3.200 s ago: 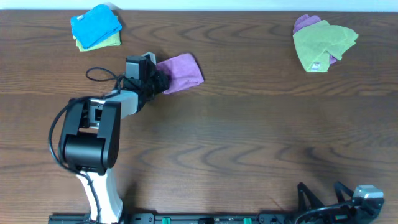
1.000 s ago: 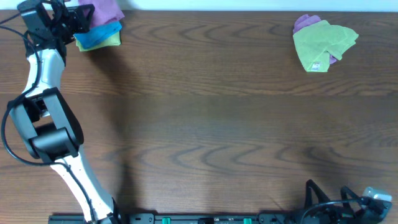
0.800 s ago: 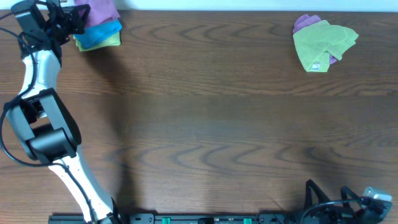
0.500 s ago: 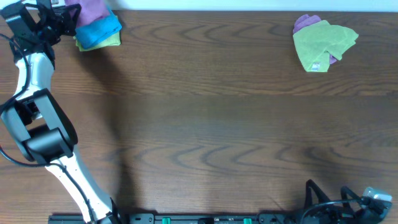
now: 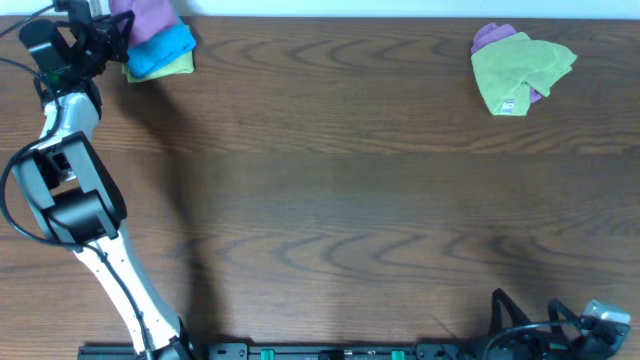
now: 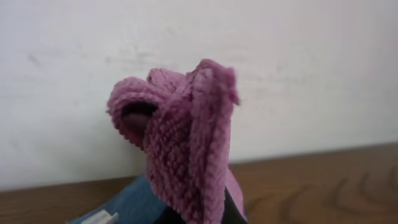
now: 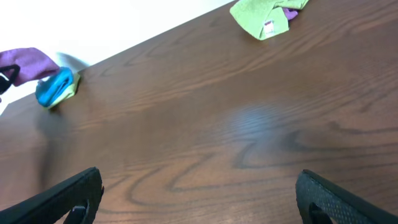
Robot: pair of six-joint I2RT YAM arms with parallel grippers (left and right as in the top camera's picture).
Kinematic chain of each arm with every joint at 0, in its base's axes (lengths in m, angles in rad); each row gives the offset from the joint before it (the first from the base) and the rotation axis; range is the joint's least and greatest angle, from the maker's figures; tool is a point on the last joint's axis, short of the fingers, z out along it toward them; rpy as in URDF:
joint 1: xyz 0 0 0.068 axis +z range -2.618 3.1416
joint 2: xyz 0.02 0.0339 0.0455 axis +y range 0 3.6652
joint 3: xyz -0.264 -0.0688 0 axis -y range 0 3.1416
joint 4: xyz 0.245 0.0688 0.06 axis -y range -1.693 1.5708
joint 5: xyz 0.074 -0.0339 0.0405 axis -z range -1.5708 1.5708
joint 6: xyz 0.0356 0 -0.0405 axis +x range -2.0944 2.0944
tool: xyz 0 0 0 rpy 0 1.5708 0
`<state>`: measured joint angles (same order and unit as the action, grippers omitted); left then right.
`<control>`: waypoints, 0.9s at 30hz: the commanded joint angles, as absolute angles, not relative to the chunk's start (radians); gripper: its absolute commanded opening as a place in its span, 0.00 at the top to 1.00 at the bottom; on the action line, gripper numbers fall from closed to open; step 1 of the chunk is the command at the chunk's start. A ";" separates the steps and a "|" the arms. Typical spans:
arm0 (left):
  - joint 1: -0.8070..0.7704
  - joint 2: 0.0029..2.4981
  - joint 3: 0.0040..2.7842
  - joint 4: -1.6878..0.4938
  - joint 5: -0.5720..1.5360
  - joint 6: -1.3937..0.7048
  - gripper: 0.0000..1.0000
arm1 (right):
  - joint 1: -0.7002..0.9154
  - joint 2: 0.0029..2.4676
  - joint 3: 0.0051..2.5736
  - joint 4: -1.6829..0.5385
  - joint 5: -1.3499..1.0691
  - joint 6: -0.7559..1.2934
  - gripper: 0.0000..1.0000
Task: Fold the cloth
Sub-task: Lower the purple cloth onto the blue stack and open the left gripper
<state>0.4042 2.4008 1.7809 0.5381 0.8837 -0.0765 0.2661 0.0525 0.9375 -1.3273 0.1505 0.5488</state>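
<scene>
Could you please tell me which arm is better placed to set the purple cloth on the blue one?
Left. The left gripper is shut on the purple cloth, right over the blue cloth in the far left corner. The right gripper sits open and empty at the near edge.

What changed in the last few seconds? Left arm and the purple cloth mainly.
The left gripper, shut on the purple cloth, carried it from the mid-left of the table to the far left corner, over the blue cloth. In the last second it only shifted slightly there. Unchanged: the green cloth pile at far right, and the right gripper, open.
</scene>
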 commanded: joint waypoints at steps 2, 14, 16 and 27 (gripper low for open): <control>0.406 2.428 1.798 0.602 0.885 -0.236 0.94 | 0.265 0.063 0.934 -1.329 0.157 0.564 0.02; 0.405 2.428 1.798 0.576 0.909 -0.465 0.94 | 0.265 0.063 0.934 -1.329 0.157 0.564 0.01; 0.405 2.428 1.798 0.576 0.908 -0.482 0.94 | 0.265 0.063 0.934 -1.329 0.157 0.564 0.01; 0.405 2.435 1.798 0.488 0.828 -0.511 0.94 | 0.265 0.063 0.934 -1.329 0.157 0.564 0.01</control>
<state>0.4038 2.4165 1.7809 0.4877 0.8474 -0.5171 0.2661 0.0525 0.9375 -1.3273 0.1505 0.5488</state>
